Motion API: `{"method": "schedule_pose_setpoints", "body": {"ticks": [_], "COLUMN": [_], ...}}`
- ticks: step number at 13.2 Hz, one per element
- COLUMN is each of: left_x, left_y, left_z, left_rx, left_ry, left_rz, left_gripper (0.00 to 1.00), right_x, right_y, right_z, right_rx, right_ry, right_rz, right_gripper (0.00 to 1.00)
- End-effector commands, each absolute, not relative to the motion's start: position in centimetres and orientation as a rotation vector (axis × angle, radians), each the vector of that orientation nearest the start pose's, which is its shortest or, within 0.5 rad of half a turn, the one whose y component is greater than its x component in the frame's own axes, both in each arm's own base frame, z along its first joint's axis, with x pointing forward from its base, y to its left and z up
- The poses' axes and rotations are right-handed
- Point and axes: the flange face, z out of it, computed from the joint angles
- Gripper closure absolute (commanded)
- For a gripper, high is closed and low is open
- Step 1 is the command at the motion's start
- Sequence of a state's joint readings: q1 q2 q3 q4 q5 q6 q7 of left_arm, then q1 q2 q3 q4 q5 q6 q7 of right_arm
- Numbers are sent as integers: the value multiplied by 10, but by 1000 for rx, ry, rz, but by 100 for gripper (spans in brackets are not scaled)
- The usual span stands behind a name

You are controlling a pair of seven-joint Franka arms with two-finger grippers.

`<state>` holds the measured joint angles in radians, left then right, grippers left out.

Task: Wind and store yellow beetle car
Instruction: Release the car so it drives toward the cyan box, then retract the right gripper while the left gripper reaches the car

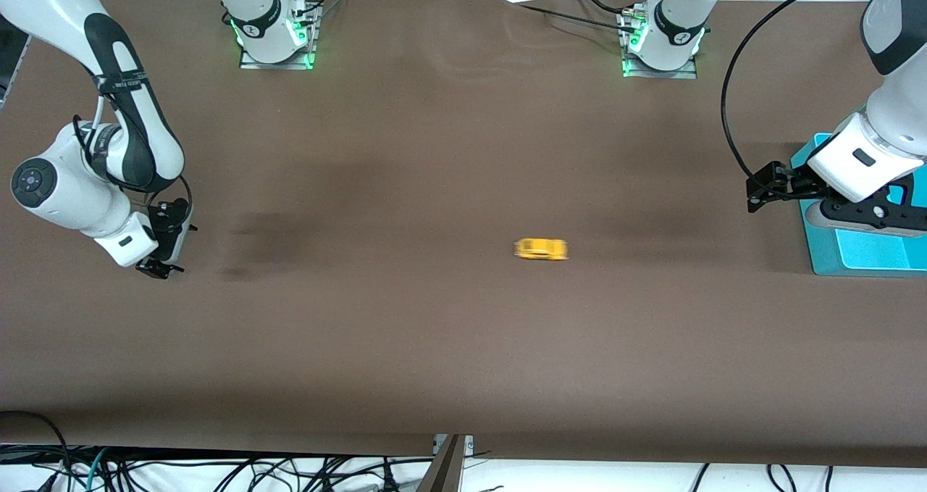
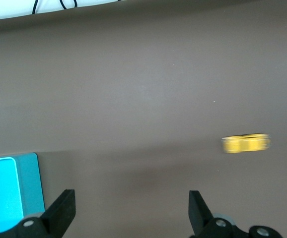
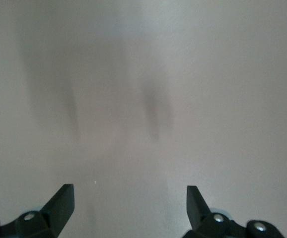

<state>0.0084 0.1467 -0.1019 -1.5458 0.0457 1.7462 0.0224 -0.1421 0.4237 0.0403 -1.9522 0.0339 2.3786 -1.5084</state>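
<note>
Yellow beetle car sits alone on the brown counter, about midway between the arms' ends and smeared by blur in my front and left wrist views. I see the left pincer spread wide and holding nothing, hanging at the edge of a teal tray at the left arm's end, well apart from the car. My right pincer is also spread and holding nothing, low over bare counter at the right arm's end, farther from the car still. Open brown surface surrounds the car on every side, with the counter's edge nearest the front camera well clear of it.
</note>
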Motion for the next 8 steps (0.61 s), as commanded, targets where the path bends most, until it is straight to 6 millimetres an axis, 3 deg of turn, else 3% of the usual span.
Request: {"method": "schedule_pose_setpoints", "body": {"ticks": [1, 5, 7, 8], "left_x": [608, 606, 606, 606], "left_y": [-48, -45, -45, -45], "left_z": [572, 579, 563, 564], "left_rx": [-3116, -3115, -3115, -3115], "left_ry": [177, 177, 186, 186], "left_rz": [-55, -67, 9, 14], "left_gripper": [0, 0, 0, 0], "right_x": [626, 635, 641, 643], "right_y": [-43, -9, 12, 14], "right_z": [279, 312, 332, 342], "right_rx": [-2515, -2694, -2756, -2804], "right_ry": [-1758, -1348, -1180, -1046], "right_rz": [-22, 89, 146, 181], "right_gripper": [0, 0, 0, 0]}}
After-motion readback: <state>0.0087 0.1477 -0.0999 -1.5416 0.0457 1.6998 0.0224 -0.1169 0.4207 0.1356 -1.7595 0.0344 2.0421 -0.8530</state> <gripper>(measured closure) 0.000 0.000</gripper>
